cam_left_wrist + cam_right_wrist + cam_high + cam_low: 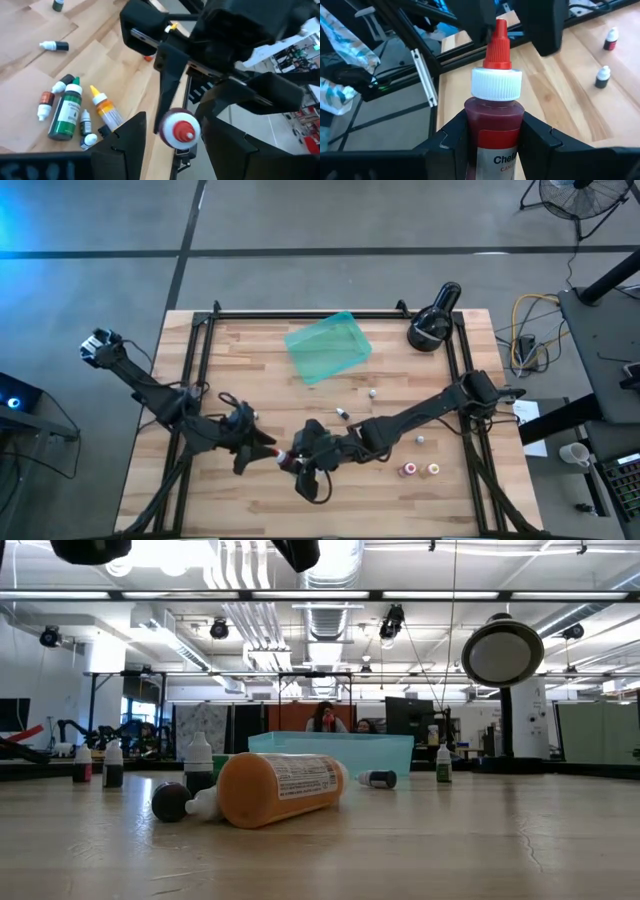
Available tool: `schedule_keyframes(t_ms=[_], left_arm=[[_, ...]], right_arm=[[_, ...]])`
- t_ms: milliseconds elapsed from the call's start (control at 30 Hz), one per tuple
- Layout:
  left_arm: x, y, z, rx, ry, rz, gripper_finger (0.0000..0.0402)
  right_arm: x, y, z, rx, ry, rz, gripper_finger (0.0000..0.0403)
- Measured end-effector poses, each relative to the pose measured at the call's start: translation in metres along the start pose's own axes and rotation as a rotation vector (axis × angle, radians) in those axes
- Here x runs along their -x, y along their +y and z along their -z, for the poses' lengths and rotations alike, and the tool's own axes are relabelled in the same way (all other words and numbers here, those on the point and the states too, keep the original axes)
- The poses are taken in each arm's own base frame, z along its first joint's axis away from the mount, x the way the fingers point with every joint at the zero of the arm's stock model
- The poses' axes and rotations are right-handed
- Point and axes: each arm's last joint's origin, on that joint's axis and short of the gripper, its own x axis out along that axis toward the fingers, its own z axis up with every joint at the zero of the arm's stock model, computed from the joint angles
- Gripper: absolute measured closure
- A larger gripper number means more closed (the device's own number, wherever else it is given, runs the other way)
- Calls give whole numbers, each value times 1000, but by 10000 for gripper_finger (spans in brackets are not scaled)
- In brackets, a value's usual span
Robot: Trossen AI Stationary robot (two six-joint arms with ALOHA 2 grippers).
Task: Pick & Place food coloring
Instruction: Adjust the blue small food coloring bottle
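Note:
A red food coloring bottle [495, 120] with a white cap and a red nozzle hangs over the table's near middle, and my right gripper [299, 460] is shut on it. Its nozzle [499, 42] points toward the table's left. My left gripper [270, 449] stands open right in front of it. Its fingers [129, 137] stand on either side of the cap [181, 129], and I see a gap on each side. More small bottles lie on the wood, among them a green one [67, 112] and an orange one [106, 109]. My right gripper pinches the red bottle's body [494, 112] just below the white cap between its two fingers [454, 137]. The fingers come from the table's right and lie along the bottle. Cap and nozzle stick out past the fingertips, and the bottle is lifted clear of the table.
A translucent teal tray [328, 347] sits at the far middle, with a black round lamp-like device [433, 326] at the far right. Loose little bottles [372, 393] [342, 413] [420, 470] dot the right half. In the low view an orange bottle [280, 788] lies on its side.

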Motion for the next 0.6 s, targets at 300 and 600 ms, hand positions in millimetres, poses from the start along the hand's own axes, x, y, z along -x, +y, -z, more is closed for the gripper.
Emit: schedule_keyframes(t_ms=[300, 600], left_arm=[[-20, -2, 4, -54, 35, -43, 227], [-19, -3, 3, -93, 41, -38, 239]], right_arm=[[-1, -4, -3, -5, -5, 12, 280], [-1, -6, -3, -4, 0, 18, 280]])
